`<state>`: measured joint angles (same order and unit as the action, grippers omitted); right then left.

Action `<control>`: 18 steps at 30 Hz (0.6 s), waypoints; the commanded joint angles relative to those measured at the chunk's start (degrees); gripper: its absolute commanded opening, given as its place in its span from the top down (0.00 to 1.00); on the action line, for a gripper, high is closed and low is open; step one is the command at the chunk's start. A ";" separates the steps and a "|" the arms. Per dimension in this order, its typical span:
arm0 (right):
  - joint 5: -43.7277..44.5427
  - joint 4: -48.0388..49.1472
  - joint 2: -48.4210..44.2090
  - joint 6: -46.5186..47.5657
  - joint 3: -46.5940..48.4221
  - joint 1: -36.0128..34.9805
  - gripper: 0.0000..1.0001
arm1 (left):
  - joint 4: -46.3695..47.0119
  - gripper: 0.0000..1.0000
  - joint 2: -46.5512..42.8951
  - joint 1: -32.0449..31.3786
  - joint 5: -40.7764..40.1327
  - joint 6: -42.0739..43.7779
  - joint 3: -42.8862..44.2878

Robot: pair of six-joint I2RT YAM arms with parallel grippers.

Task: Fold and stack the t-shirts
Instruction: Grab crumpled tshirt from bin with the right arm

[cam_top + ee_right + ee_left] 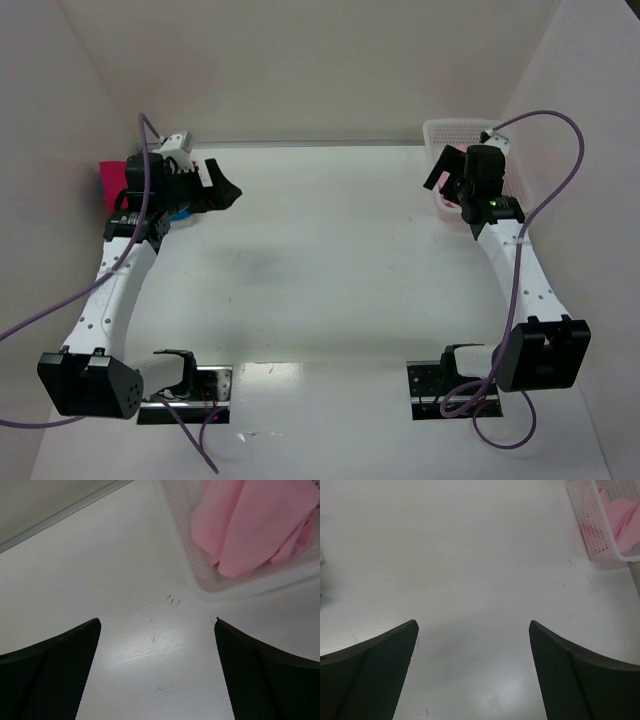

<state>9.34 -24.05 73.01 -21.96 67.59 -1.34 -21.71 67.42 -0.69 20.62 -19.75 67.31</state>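
— While the right pincer [157,622] hangs spread wide with nothing between its fingers, how near is it to the cloth?

— Near, but not touching. Just past its fingertips is bare counter [100,580], then the corner of the white mesh basket [177,535]. The light pink t-shirt [245,525] lies bunched inside it, unfolded.

— And the left pincer [473,625]?

— Released and empty too, hovering over bare counter and facing across toward the basket. Behind that arm, at the far left by the wall, sits the magenta t-shirt [108,185]. A sliver of the blue t-shirt [180,213] shows beside it, mostly hidden by the arm. I can't tell how neatly either one is folded.

— What could go wrong from here?

— I'd say the pick from the basket is the risk. A finger coming down close to the wall could snag the mesh, or clamp the rim along with the cloth. Then the light basket would lift or slide with the shirt. It stands hard against the right side of the counter, so there is little room to recover. The shirt is also crumpled, so a pinch may take several layers at once and it would come out twisted, which makes it harder to spread flat.

— Any brand, label or writing?

— None I can read. There are a few small dark marks on the counter, and a green light glows on the right arm.
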 commanded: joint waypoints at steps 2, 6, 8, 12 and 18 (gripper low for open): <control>2.63 3.22 0.98 1.84 4.58 0.90 0.00 | 0.18 0.01 -0.18 -0.10 0.56 3.31 6.50; 3.47 3.47 2.49 3.85 7.89 1.39 0.00 | 1.61 0.01 -0.18 -0.10 2.83 3.31 6.87; 4.36 2.30 4.51 3.85 10.59 2.14 0.00 | 2.21 0.01 -0.18 -0.10 4.91 3.67 6.87; 5.51 -0.20 9.37 3.67 16.74 5.57 0.00 | 3.96 0.01 0.35 -2.31 4.69 4.54 5.29; 4.98 -2.31 18.82 3.93 25.60 11.27 0.00 | 3.97 0.01 5.43 -8.67 -1.80 5.95 12.60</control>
<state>12.86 -24.61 85.81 -19.37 86.66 6.54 -21.07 69.53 -6.11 22.22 -16.36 74.05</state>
